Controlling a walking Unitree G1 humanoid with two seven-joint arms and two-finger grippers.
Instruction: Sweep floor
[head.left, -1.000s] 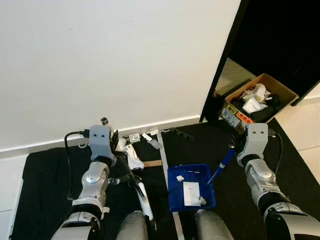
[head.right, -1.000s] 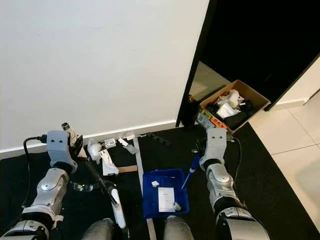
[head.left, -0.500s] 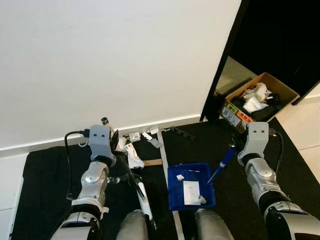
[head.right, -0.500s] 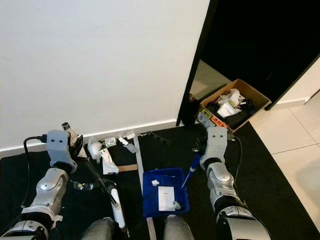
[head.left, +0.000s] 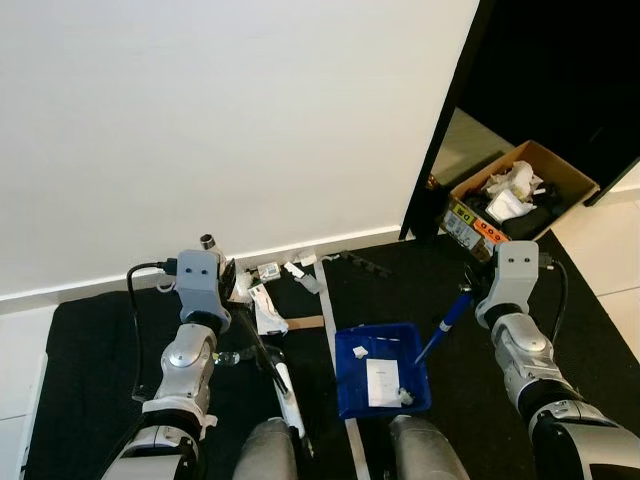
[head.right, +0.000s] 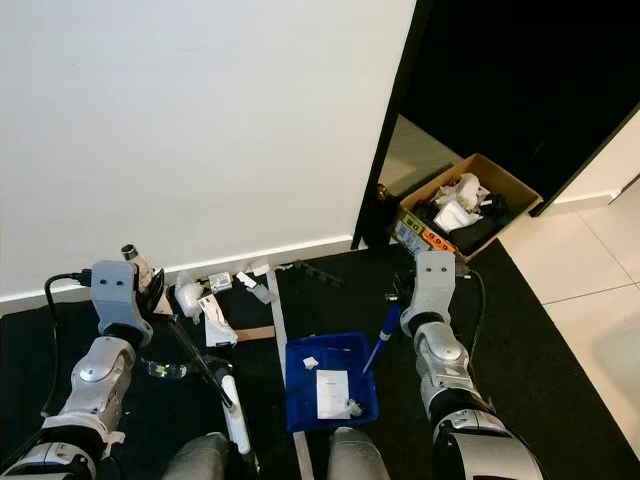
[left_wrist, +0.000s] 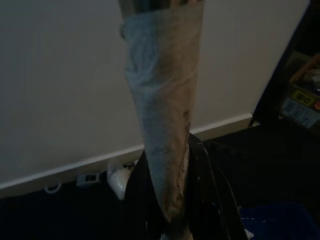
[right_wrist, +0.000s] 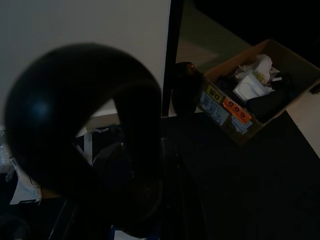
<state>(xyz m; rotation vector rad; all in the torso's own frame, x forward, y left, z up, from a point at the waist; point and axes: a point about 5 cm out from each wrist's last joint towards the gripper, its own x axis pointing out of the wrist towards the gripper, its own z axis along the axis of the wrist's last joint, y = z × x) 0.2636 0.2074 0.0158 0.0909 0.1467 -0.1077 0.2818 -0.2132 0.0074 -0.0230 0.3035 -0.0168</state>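
Beside the blue dustpan (head.left: 382, 372), right gripper (head.left: 466, 292) grasps its handle; left gripper (head.left: 238, 292) clenched on the broom (head.left: 268, 367), litter (head.left: 267, 305) beyond

The floor is seen from above by both head views, facing the white wall (head.left: 230, 120). The cardboard box (right_wrist: 255, 90) is shared with the close wrist views.
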